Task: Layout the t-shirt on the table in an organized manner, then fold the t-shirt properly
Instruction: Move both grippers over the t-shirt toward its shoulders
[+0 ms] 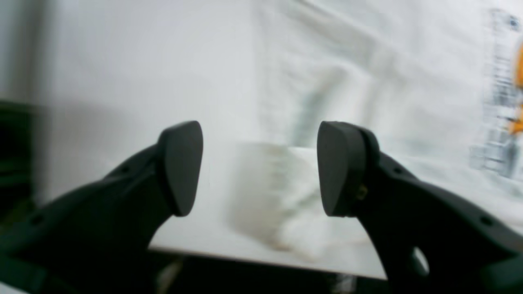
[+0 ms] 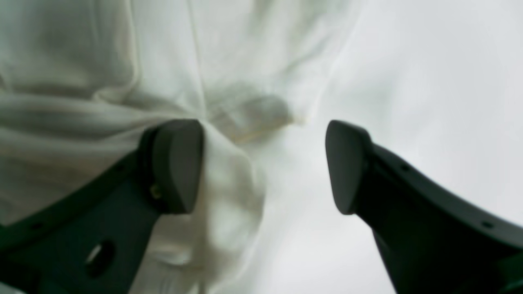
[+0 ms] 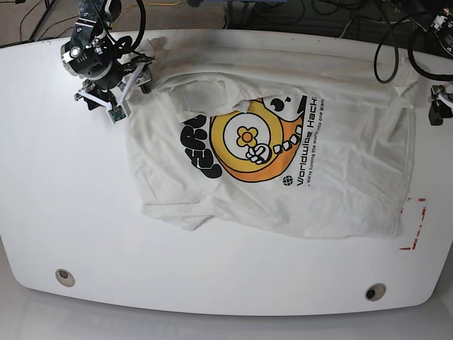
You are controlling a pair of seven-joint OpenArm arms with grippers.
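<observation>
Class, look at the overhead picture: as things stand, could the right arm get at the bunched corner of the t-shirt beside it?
Probably yes. The right gripper is open right at the bunched t-shirt corner, cloth lying between its jaws, nothing blocking.

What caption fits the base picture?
White t-shirt spread graphic-up on the table, one open tool at its corner.

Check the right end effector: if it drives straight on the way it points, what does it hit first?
Most likely the bunched fold of the white cloth t-shirt, which lies between the open fingers of the right end effector and beside the left-hand pad. Depth is blurred; the glossy white table lies beyond.
</observation>
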